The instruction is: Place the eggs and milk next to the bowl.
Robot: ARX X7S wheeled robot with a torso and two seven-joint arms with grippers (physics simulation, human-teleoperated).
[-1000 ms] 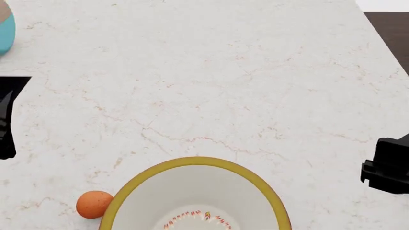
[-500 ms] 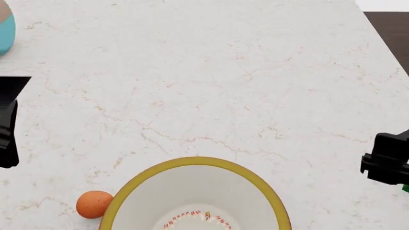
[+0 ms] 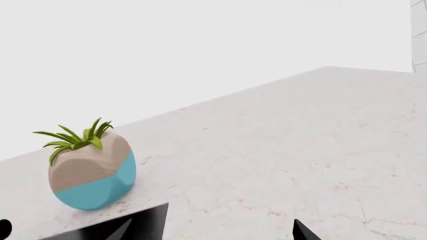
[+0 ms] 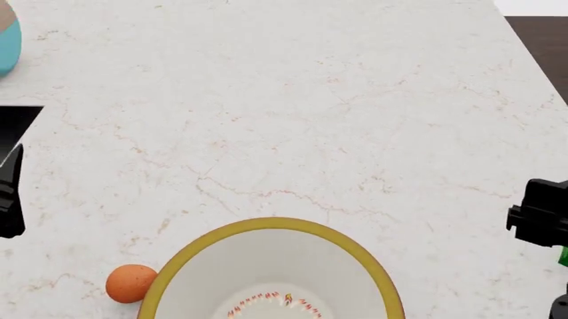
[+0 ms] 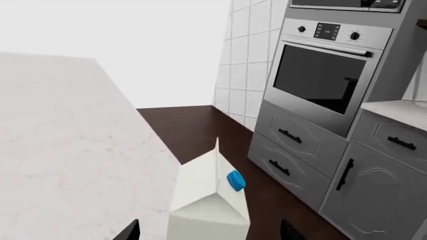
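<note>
The bowl (image 4: pixel 271 262), white with a mustard-yellow rim, sits at the near edge of the head view. One orange-brown egg (image 4: pixel 132 283) rests against its left side. The milk (image 5: pixel 208 202), a white carton with a blue cap, stands near the counter's right edge between the spread fingers of my right gripper (image 5: pixel 210 232); there is a gap on each side and no contact. In the head view that right gripper (image 4: pixel 539 220) is at the right border. My left gripper (image 3: pixel 213 235) is open and empty, and in the head view the left gripper (image 4: pixel 10 196) hangs at the left border.
A teal and brown plant pot (image 3: pixel 93 175) stands at the counter's far left corner, visible as the pot (image 4: pixel 7 36) in the head view. The marble counter (image 4: pixel 310 119) ends at a dark floor on the right. An oven (image 5: pixel 330 85) and grey cabinets (image 5: pixel 373 185) stand beyond.
My right gripper has slid slightly further right at the frame edge, and a green sliver now shows below it. My left gripper has shifted a little nearer.
</note>
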